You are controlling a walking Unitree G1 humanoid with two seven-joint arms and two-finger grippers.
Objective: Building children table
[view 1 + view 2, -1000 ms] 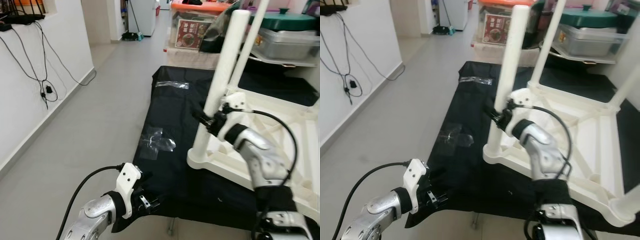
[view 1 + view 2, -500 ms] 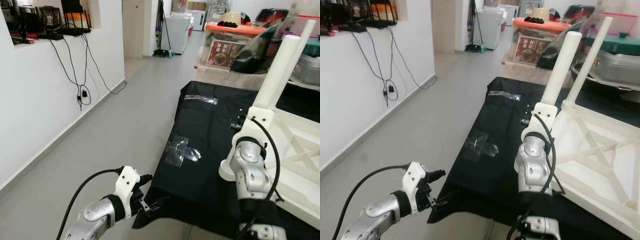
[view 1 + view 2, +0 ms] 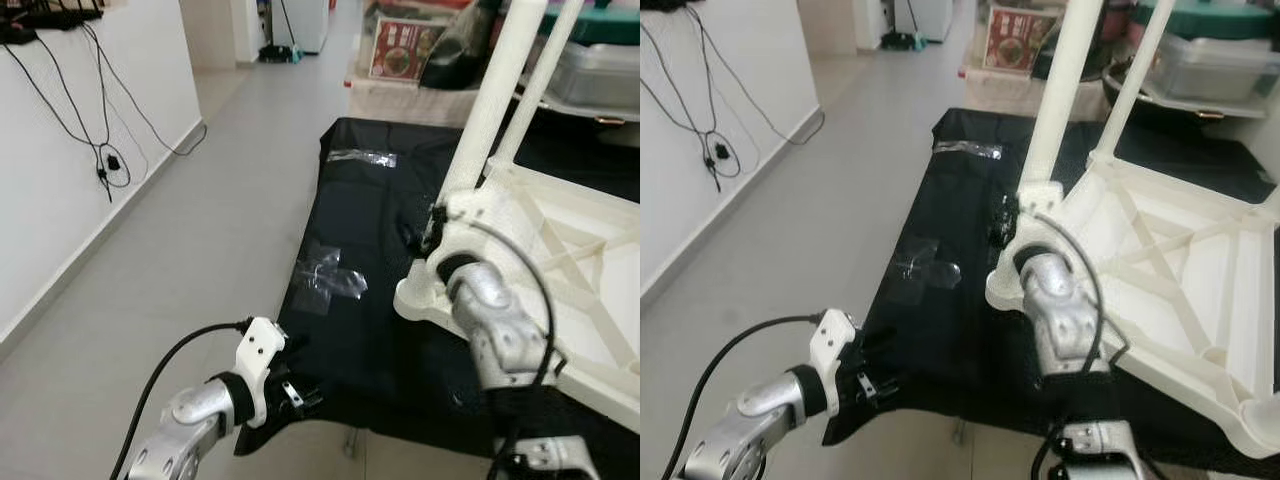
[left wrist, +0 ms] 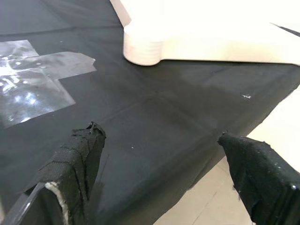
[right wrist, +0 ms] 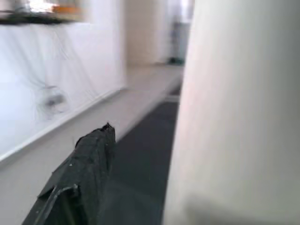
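On the black-clothed tabletop (image 3: 370, 250) the upturned white children table (image 3: 1180, 250) lies with legs up. Right tool (image 3: 432, 225) is back at the near leg (image 3: 490, 110) after lifting off, fingers straddling it (clamp unclear), so leg seating goes on. Left tool (image 4: 164, 173) hangs spread apart over the cloth edge. Red box label (image 3: 395, 50) unreadable.
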